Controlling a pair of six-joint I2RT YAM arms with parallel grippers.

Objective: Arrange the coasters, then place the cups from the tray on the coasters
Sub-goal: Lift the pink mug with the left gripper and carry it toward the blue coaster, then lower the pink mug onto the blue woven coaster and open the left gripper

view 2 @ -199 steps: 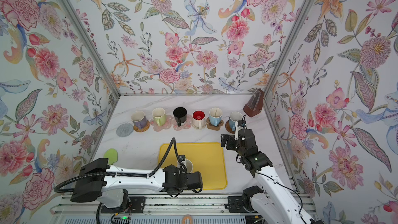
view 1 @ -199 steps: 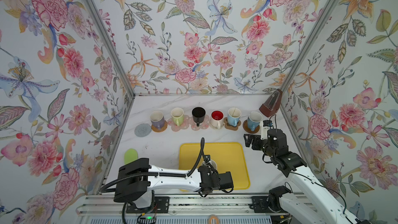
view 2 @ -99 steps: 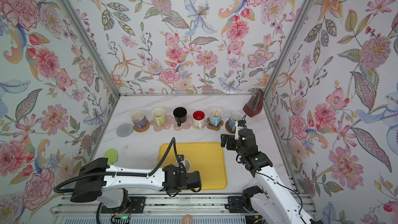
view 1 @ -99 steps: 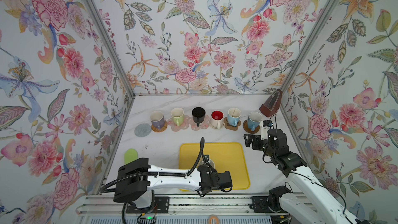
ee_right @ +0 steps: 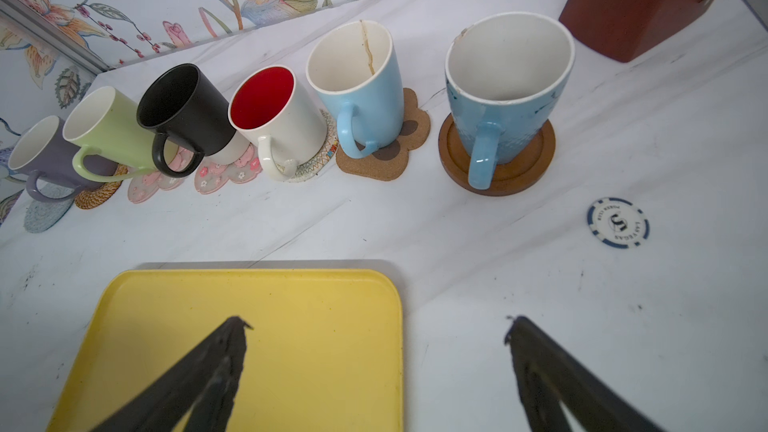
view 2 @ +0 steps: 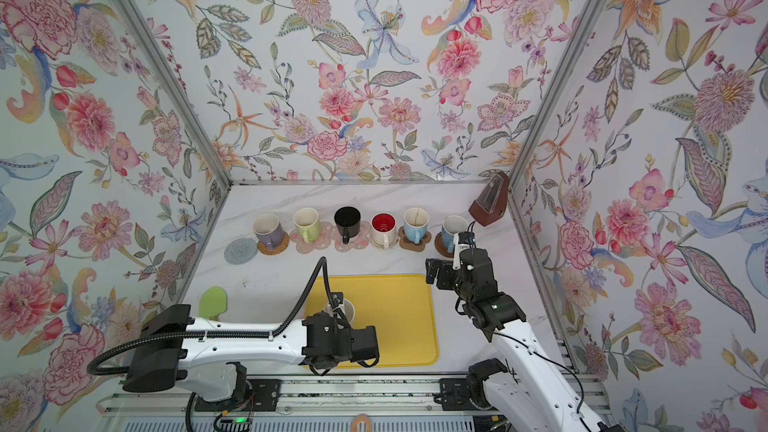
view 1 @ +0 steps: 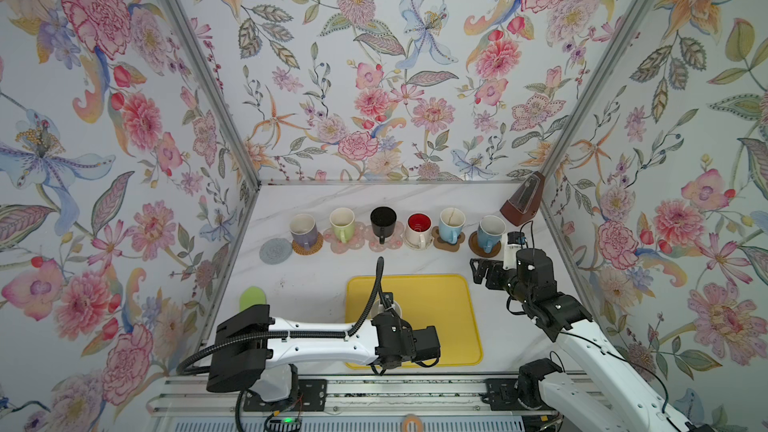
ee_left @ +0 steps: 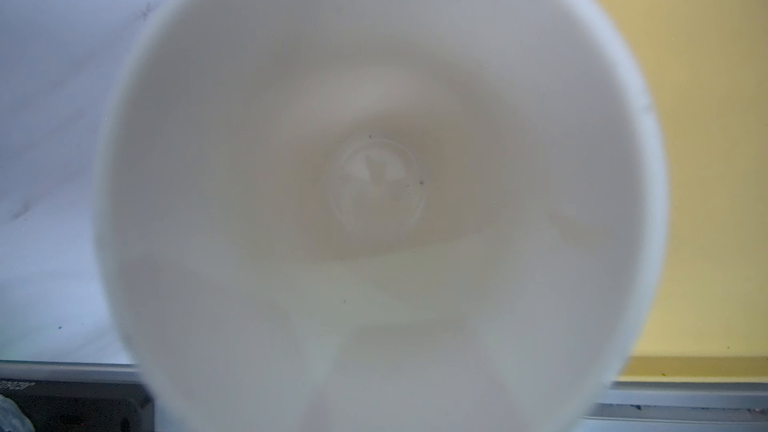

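The cream cup (ee_left: 374, 76) is held upright above the yellow tray (view 1: 440, 317), mouth up and empty, directly beneath the left hand (view 1: 387, 318). That hand is closed on the cup, though its fingers are hidden.

The right hand (ee_right: 374, 326) is spread wide, one finger over the tray's corner and the other over bare table (ee_right: 540, 284). Ahead of it six empty cups stand upright in a row, each on one of the coasters (ee_right: 519, 172), with handles pointing back toward the hand. Nearest is a light blue cup (ee_right: 507, 118), then another light blue cup (ee_right: 370, 97), the red-lined white cup (ee_right: 286, 122), the black cup (ee_right: 187, 110), the light green cup (ee_right: 112, 130) and the lavender cup (ee_right: 45, 151). Beyond the lavender one, farthest from this hand, the grey coaster (ee_right: 41, 214) lies bare.
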